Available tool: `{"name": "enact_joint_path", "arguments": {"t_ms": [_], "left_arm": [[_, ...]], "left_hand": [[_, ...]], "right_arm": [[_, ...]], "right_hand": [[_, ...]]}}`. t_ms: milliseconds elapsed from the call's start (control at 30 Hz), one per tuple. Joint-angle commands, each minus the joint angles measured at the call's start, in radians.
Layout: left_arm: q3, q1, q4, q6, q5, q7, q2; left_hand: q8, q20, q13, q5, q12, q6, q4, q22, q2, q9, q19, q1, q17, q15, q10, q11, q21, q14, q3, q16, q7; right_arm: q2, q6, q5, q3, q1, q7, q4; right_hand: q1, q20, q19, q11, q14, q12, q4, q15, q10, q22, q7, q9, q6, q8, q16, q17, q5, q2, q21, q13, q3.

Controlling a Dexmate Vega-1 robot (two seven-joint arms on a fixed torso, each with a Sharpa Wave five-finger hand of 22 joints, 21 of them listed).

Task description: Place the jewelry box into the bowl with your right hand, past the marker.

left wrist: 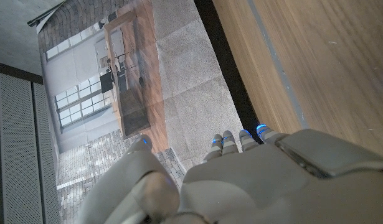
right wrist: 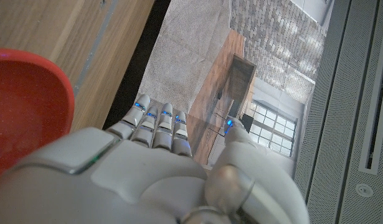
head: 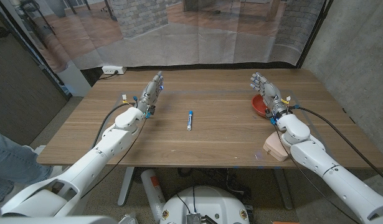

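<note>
My right hand (head: 266, 91) covers part of the red bowl (head: 258, 106) in the head view, so only the left of it shows; in my right wrist view that bowl runs off the picture's edge. My right arm (head: 303, 142) overlaps one end of the jewelry box (head: 273, 149), and its lid detail is too small to read. The marker (head: 189, 119) is tiny; I can't tell print or which end is capped. A person's leg (head: 7, 162) is cut by the frame edge.
</note>
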Motion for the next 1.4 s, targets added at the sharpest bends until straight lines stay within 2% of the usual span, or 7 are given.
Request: {"name": "enact_joint_path", "arguments": {"t_ms": [33, 367, 1400], "left_arm": [[0.005, -0.01, 0.021, -0.008, -0.003, -0.014, -0.009], [0.009, -0.016, 0.019, -0.003, 0.003, -0.015, -0.008], [0.012, 0.001, -0.035, 0.03, 0.015, 0.017, 0.008]], "left_hand": [[0.007, -0.015, 0.005, 0.002, 0.005, 0.001, -0.007, 0.003, 0.005, 0.006, -0.006, 0.005, 0.002, 0.001, 0.002, 0.0, 0.008, 0.008, 0.003, 0.003, 0.001], [0.006, -0.014, 0.005, 0.001, 0.004, 0.002, -0.009, 0.003, 0.008, 0.006, -0.007, 0.008, 0.002, 0.002, 0.003, -0.003, 0.008, 0.009, 0.003, 0.002, -0.001], [0.004, -0.005, 0.005, -0.003, 0.002, 0.011, -0.012, 0.003, 0.013, 0.005, -0.006, 0.014, 0.003, 0.0, 0.009, -0.004, 0.006, 0.016, 0.0, 0.001, -0.004]], "right_arm": [[-0.026, 0.004, -0.011, 0.023, -0.045, -0.02, -0.048], [-0.064, 0.006, -0.027, 0.048, -0.08, -0.022, -0.082], [-0.123, 0.009, -0.045, 0.13, -0.196, -0.059, -0.141]], "right_hand": [[0.02, -0.035, 0.016, -0.002, 0.007, -0.001, -0.011, 0.002, 0.013, 0.003, -0.001, 0.003, 0.014, 0.007, -0.003, 0.001, 0.001, 0.001, -0.004, 0.002, 0.003], [0.025, -0.035, 0.022, -0.004, 0.013, 0.001, -0.015, -0.001, 0.021, 0.003, -0.005, 0.003, 0.017, 0.007, -0.002, 0.002, 0.0, 0.003, -0.007, 0.002, 0.003], [0.037, -0.032, 0.041, -0.01, 0.032, 0.005, -0.024, -0.005, 0.044, 0.003, -0.016, 0.004, 0.034, 0.008, 0.0, 0.004, -0.003, 0.01, -0.02, 0.002, 0.001]]}}
